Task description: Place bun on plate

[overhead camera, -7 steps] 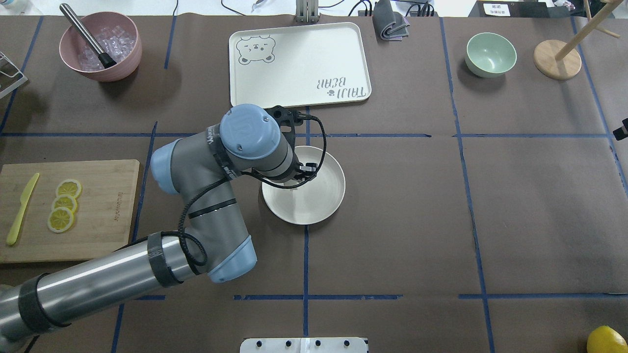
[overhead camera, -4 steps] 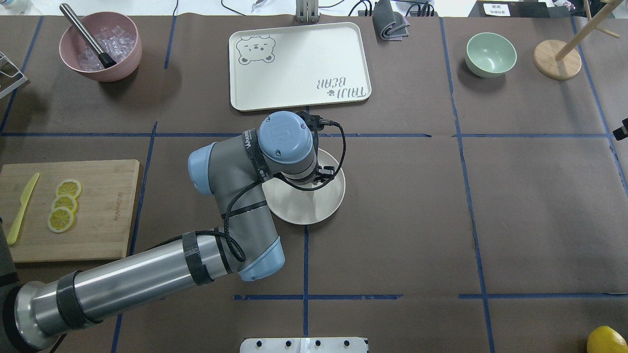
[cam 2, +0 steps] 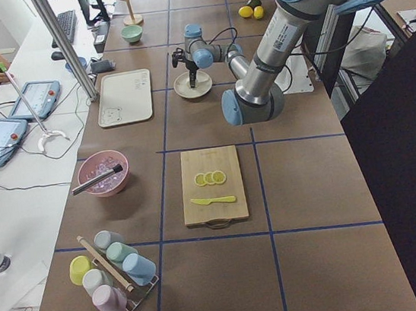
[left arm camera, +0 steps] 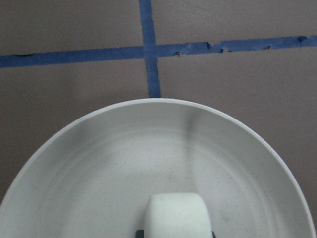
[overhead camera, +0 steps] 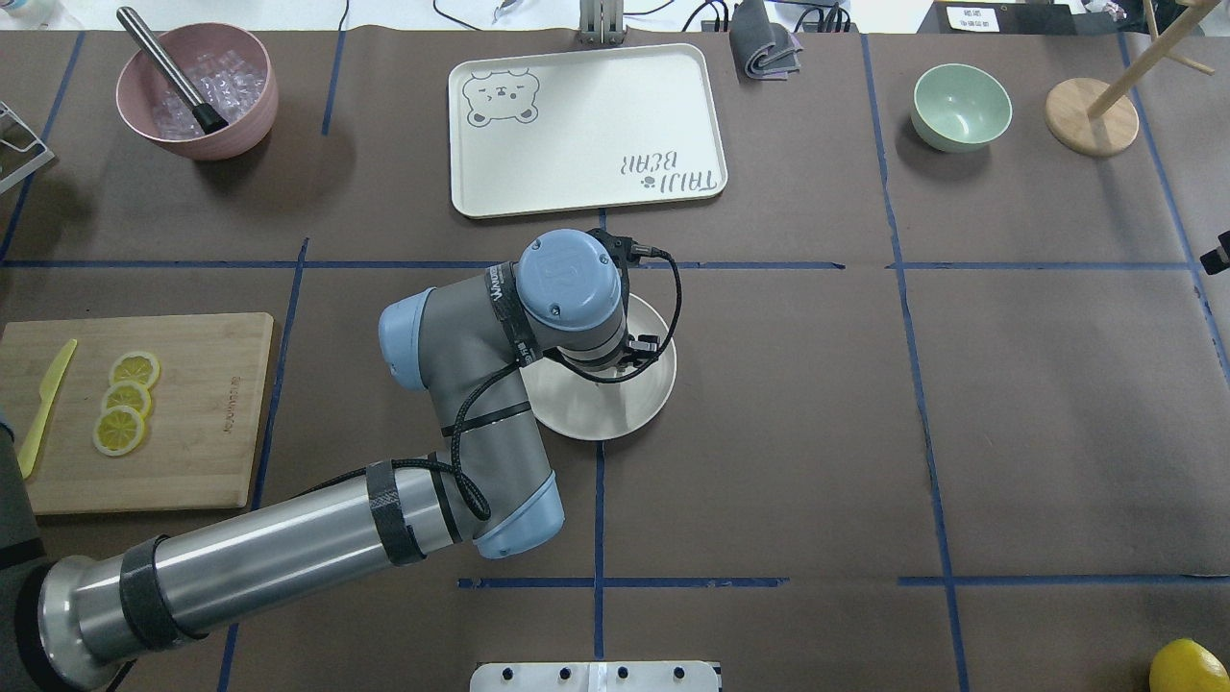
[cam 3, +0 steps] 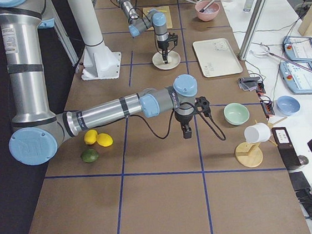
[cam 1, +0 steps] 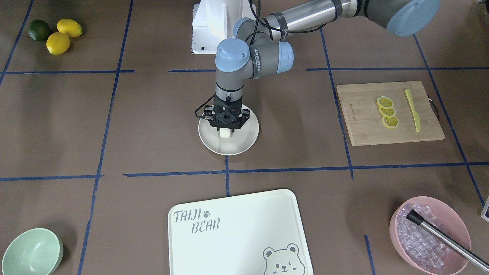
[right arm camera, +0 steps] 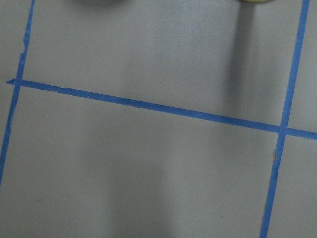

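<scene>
The cream plate (cam 1: pixel 244 143) sits near the table's middle, on a blue tape line. My left gripper (cam 1: pixel 225 126) points straight down over the plate's centre, shut on the small white bun (cam 1: pixel 225 133), which pokes out below the fingers. In the left wrist view the bun (left arm camera: pixel 177 215) hangs just over the plate's floor (left arm camera: pixel 124 163); whether it touches is unclear. From overhead the wrist hides the bun and covers part of the plate (overhead camera: pixel 615 408). My right gripper (cam 3: pixel 186 131) hangs over bare table, seen only from the side; I cannot tell whether it is open or closed.
A white bear-printed tray (overhead camera: pixel 586 125) lies just beyond the plate. A mint-green bowl (overhead camera: pixel 961 106) and a wooden stand (overhead camera: pixel 1091 115) are far right. A pink bowl of ice (overhead camera: pixel 197 91) and a cutting board (overhead camera: pixel 202 413) with lemon slices lie to the left.
My left arm has swung right and settled with its wrist over the plate; in the last half second it barely moved.
</scene>
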Action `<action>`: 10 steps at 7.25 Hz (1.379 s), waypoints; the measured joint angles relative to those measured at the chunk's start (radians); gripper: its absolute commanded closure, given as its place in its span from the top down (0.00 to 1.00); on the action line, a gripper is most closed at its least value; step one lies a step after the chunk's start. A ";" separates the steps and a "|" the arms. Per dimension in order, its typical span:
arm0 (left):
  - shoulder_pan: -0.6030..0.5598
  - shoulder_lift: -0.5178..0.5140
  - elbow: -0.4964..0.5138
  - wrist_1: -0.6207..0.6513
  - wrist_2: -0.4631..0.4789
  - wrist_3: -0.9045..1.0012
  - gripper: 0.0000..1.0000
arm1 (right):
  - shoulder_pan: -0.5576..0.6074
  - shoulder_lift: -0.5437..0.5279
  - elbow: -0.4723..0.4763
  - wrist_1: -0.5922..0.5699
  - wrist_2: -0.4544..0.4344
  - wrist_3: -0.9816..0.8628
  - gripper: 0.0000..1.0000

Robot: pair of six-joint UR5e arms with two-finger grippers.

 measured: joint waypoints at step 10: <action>-0.291 0.583 -0.640 0.187 -0.223 0.406 0.99 | 0.060 -0.063 -0.015 -0.003 -0.001 -0.122 1.00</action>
